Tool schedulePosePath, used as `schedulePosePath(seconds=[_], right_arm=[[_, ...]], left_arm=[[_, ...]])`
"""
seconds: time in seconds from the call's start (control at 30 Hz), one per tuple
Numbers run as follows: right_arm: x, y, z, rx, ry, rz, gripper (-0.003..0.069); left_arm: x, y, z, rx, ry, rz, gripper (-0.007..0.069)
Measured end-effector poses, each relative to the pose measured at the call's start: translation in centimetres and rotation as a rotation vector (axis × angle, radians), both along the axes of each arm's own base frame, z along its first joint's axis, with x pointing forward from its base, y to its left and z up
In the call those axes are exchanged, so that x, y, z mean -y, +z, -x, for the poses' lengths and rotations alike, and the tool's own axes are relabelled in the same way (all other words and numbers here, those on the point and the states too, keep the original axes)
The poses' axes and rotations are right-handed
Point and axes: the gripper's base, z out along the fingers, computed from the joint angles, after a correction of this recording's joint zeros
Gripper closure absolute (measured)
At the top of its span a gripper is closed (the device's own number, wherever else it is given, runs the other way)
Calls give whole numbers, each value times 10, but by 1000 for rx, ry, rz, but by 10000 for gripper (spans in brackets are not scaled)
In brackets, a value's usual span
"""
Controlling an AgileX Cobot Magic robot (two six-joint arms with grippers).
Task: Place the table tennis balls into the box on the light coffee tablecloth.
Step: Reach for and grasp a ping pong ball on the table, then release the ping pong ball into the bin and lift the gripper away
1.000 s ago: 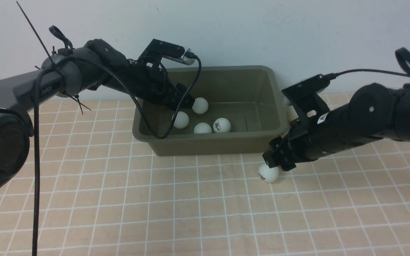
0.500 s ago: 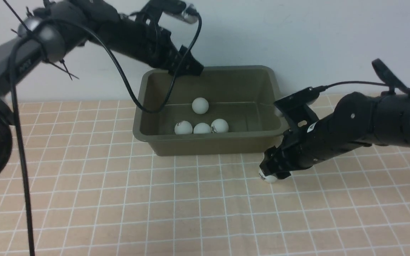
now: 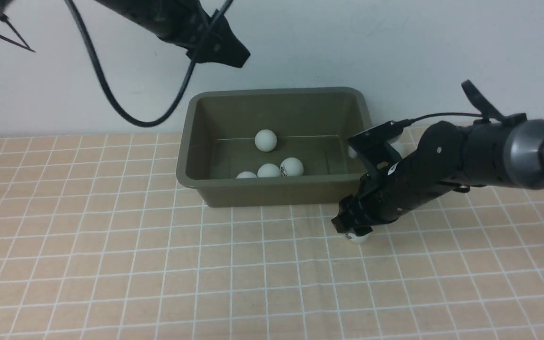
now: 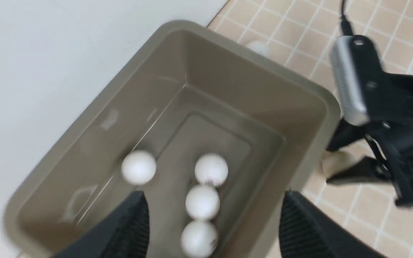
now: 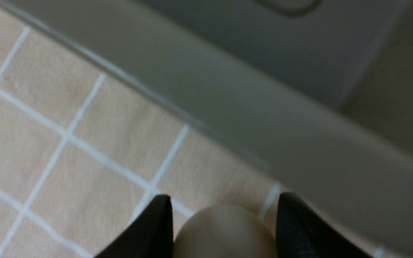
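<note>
**Ball straddled beside the box**
The box [image 3: 272,192] sits far on the checked cloth [image 3: 111,236], long axis left to right, mouth up, with four balls [image 3: 266,140] inside. The left end effector [image 3: 232,56] hangs above, wide open and empty. The right end effector [image 3: 354,231] straddles a fifth ball [image 3: 358,237] off the box's near right corner; grip unclear.

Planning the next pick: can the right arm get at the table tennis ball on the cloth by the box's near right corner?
Probably yes: the right claw straddles that table tennis ball on the tablecloth, a finger on each side. The box stands close but not in the way.
</note>
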Motion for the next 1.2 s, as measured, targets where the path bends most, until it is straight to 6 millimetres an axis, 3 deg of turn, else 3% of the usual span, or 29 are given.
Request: schedulePosePath(seconds=[0.27,0.43,0.53,0.6,0.63,0.67,0.7,0.83,0.93,1.07,1.2], right_arm=[[-1,2,4,-62,24,1,320],[-3,15,20,-197,67,-23,320],[-7,47,24,-196,95,-76,320],[-11,82,22,-134,115,-130,320],[-11,85,21,-125,116,-134,320],[-13,107,17,-64,123,-160,320],[-15,127,12,6,126,-181,320],[-19,156,-9,172,106,-206,320],[-25,156,-29,229,83,-208,320],[-31,140,-51,235,61,-197,320],[-41,98,-81,199,51,-149,320]], left_arm=[[-20,54,48,59,71,-74,218],[-39,87,79,126,152,-91,218],[-50,99,90,148,206,-90,218],[-57,104,96,143,264,-80,218],[-58,105,96,142,270,-78,218],[-61,105,99,125,307,-71,218],[-64,102,101,105,339,-73,218],[-69,85,112,31,379,-103,229],[-71,70,132,-27,381,-118,263],[-71,59,160,-66,370,-104,300],[-67,52,205,-87,333,-34,325]])
